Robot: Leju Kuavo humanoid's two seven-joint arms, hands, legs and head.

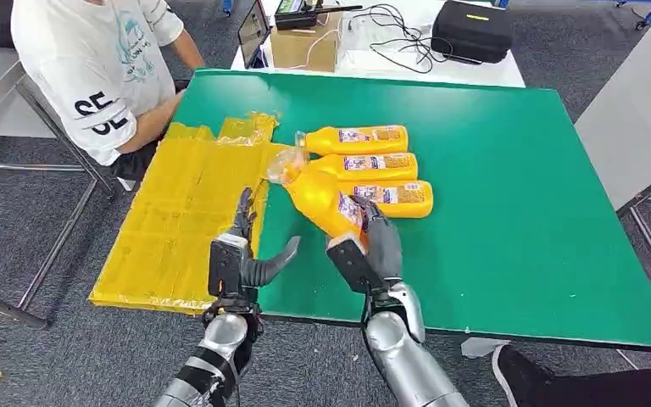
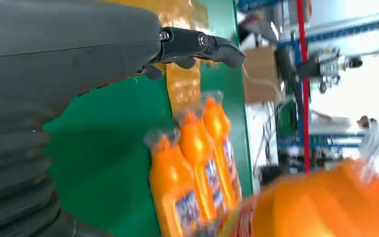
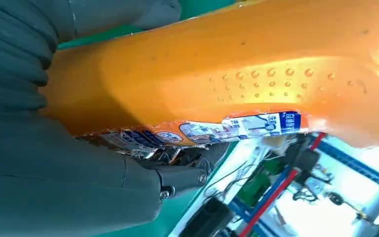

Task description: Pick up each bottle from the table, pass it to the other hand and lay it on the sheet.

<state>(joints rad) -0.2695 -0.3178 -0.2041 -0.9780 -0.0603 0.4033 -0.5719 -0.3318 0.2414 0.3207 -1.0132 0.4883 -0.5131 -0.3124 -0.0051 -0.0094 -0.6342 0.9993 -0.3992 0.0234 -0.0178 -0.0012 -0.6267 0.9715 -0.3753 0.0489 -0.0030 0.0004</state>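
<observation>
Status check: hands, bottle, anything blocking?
Right hand grips orange bottle, raised off green table. Left hand open beside it. Three bottles lying on table. Yellow sheet unobstructed.

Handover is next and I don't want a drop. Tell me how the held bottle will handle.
The bottle in the right hand looks like rigid plastic, so probably stiff. Its glossy skin may be slippery; the raised dots might help. Flattened sides suggest it won't roll on the sheet.

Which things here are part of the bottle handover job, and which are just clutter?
Job: held bottle in right hand; open left hand; three bottles lying on green table; yellow sheet.

Clutter: cardboard box, black case, cables, seated person.
</observation>
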